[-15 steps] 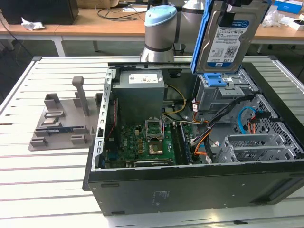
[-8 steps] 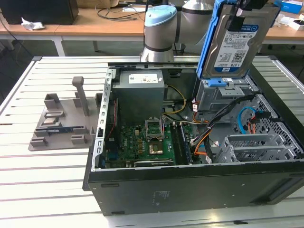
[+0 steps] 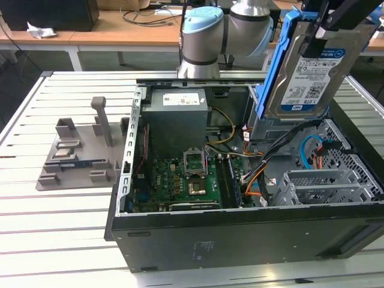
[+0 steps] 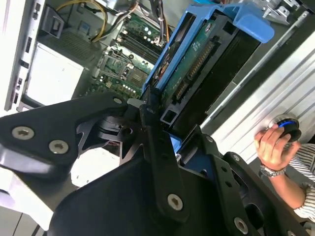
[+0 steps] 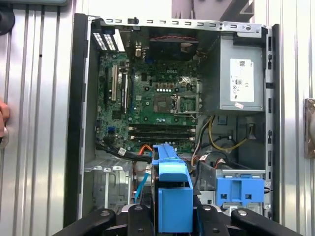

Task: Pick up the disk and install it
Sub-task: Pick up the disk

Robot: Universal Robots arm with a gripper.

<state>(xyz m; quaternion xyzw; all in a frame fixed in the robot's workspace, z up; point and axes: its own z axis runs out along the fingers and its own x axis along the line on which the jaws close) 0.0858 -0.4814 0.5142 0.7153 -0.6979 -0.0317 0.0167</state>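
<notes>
— Where was the disk [image 3: 309,72] at that moment?

— Off the counter [image 3: 60,228] altogether, in the air over the open computer case [image 3: 240,237], at the exterior view's right. The jaws were clenched on its upper end. In the second wrist view the black fingers [image 4: 155,142] pressed against the disk's two flat faces.

— And how did it lie?

— Nearly on end. Its long axis ran steeply down from the jaws, the top leaning a little toward the exterior view's right. The labelled face was turned to the exterior camera, and the green circuit side faced the second wrist camera.

— So it hung below the jaws, not beside them?

— Yes, straight out from them along its own length. Its lower end was near the grey drive cage [image 5: 241,189] with the blue latch, but apart from it, I judged. No part of the disk had entered a bay.

— What lay around that?

— The power supply [image 3: 177,114] sat against the far wall and the motherboard [image 3: 180,180] on the case floor, with loose cables [image 3: 258,174] between board and cage. A grey fixture plate [image 3: 75,159] rested on the counter at the exterior view's left, well apart. A person's hand [image 4: 273,142] was closed on a small round blue-and-black object outside the case.
</notes>
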